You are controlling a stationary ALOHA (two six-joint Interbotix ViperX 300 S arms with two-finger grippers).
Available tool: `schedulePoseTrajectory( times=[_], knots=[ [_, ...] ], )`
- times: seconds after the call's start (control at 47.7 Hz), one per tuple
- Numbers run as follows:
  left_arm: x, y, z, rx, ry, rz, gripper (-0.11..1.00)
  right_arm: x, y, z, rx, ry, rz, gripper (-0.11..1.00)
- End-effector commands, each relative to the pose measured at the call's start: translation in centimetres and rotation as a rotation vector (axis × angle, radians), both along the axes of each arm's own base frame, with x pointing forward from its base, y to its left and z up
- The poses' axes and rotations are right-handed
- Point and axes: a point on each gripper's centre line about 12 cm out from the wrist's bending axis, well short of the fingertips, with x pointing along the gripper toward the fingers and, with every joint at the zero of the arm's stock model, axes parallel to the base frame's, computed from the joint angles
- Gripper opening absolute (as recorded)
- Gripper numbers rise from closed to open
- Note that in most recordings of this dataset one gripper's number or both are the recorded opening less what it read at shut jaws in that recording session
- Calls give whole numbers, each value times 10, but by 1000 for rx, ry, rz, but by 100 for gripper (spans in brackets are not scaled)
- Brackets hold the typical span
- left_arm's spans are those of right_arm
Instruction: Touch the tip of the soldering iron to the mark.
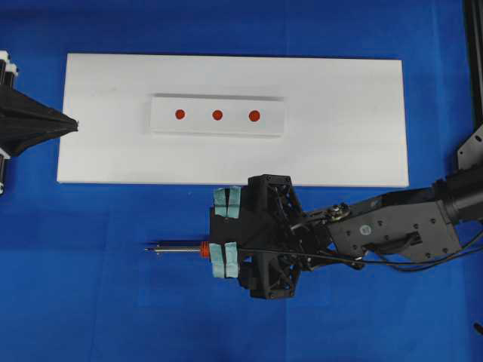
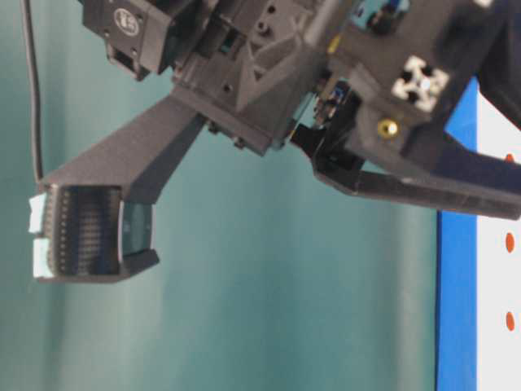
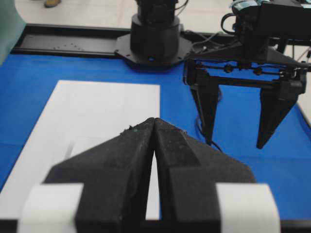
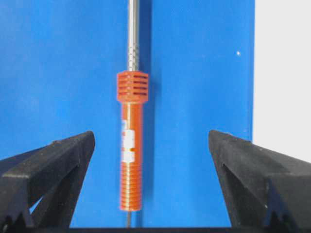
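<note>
Right wrist view: soldering iron (image 4: pixel 130 145) lies flat on the blue tabletop (image 1: pixel 90 286), just off the white board's (image 1: pixel 339 151) front edge, shaft pointing away from the right gripper (image 4: pixel 150 179). That gripper straddles the orange handle, jaws spread wide, holding nothing. Left gripper (image 3: pixel 154 145) sits at the board's left edge, jaws closed and empty. Three red marks (image 1: pixel 217 115) lie mid-board. Risk: an off-centre closure could roll the round handle, skewing the tip.
</note>
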Motion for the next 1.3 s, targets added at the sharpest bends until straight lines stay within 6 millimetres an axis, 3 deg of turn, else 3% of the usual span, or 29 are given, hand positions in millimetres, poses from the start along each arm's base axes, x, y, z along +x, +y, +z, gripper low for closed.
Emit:
schedulePoseTrajectory(
  times=[0.0,0.168,0.441,0.587,0.776,0.881,1.049,1.28],
  knots=[
    [1,0,5,4,-14,-1,0,4,-11,21,-3,-51,-15,86],
    [1,0,4,3,-11,0,0,6,-45,20,-42,-47,-57,86],
    [1,0,4,3,-11,-1,0,5,-120,23,-116,-38,-133,86],
    [1,0,4,3,-11,-1,0,4,-145,24,-137,-40,-159,86],
    [1,0,4,4,-11,-1,0,0,-149,24,-138,-40,-164,86],
    [1,0,4,3,-12,0,0,-13,-146,31,-135,-49,-161,86],
    [1,0,4,0,-11,0,0,-46,-145,53,-130,-109,-160,85],
    [1,0,5,3,-14,-1,0,-105,-141,74,-120,-207,-153,85]
  ],
)
